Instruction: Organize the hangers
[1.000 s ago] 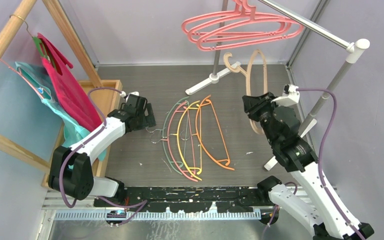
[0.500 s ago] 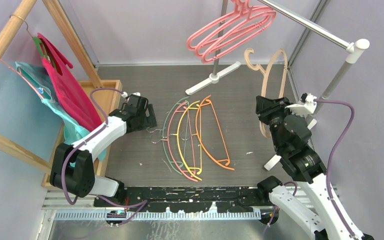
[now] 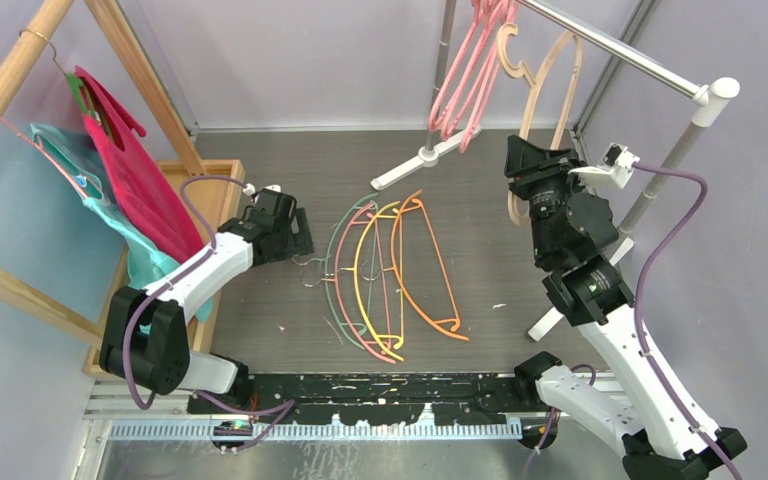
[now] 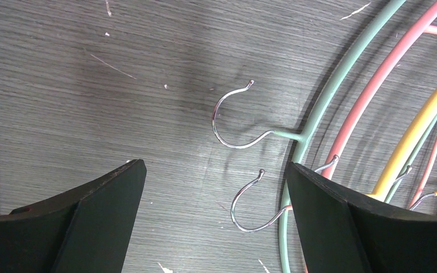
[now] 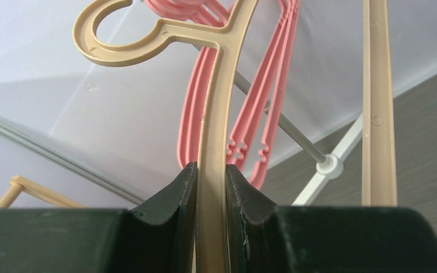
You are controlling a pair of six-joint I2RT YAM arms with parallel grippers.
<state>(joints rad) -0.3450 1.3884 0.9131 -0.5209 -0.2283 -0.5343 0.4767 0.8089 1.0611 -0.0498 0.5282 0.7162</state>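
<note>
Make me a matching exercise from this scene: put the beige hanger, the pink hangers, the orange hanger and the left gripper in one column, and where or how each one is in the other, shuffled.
Column one
1. beige hanger
2. pink hangers
3. orange hanger
4. left gripper

Column two
A. lying flat on the table
B. hanging from the metal rail
C. open, above wire hooks
D. clamped in the right gripper

Pairs: 1-D, 2-B, 3-A, 4-C
</note>
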